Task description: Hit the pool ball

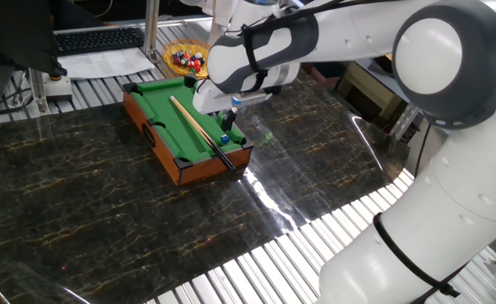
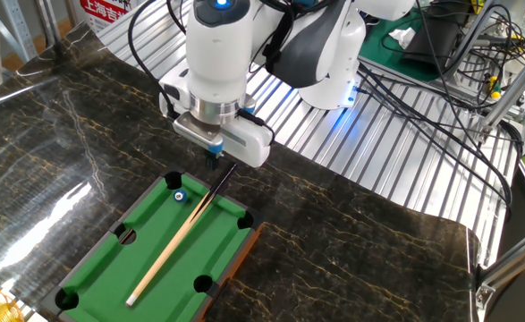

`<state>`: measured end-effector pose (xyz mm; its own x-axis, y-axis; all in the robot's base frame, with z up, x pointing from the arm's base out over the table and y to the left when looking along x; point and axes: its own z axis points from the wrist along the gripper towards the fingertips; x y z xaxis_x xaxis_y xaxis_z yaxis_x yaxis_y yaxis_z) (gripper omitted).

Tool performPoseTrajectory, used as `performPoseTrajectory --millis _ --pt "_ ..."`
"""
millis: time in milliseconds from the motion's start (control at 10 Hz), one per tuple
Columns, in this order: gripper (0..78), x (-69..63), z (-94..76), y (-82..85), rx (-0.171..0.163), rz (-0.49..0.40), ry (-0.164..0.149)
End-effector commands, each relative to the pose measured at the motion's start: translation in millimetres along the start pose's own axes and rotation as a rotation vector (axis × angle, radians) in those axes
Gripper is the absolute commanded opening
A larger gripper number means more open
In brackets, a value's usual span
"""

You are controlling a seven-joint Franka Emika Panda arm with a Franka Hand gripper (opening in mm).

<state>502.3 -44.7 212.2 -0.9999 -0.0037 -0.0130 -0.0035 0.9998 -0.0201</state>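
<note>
You see the miniature pool table (image 2: 101, 268) at the lower left of the frame, resting on the dark marbled counter (image 2: 351, 241). The cue stick (image 2: 177, 240) lies diagonally across its green felt, its dark end resting on the table's upper rim, below the gripper. The jaws there look closed and empty. The blue pool ball (image 2: 179, 196) sits on the felt just left of the stick, near the upper corner pocket.

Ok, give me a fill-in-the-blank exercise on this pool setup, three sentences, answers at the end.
1. The pool ball on the felt is ____ in colour.
2. The cue stick lies on the ____ felt of the pool table.
3. The gripper hangs over the cue stick's ____ end, the one nearest the pool ball.

Missing words: blue; green; dark
</note>
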Motion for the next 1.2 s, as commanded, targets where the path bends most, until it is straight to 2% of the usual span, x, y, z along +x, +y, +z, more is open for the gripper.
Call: performPoseTrajectory --millis 100,200,500,800,1100,1200 --pt "0.0 -1.0 -1.3 -0.2 -0.006 0.01 0.003" --pt "0.0 -1.0 -1.4 -0.1 -0.01 0.004 0.002" --pt "0.0 -1.1 -1.5 -0.1 0.018 0.022 0.001" --pt "0.0 -0.9 -1.3 0.0 0.066 0.024 -0.005" --pt "0.0 -0.9 -1.3 0.0 0.058 0.018 -0.005" --pt "0.0 -0.9 -1.3 0.0 0.042 0.011 -0.003"
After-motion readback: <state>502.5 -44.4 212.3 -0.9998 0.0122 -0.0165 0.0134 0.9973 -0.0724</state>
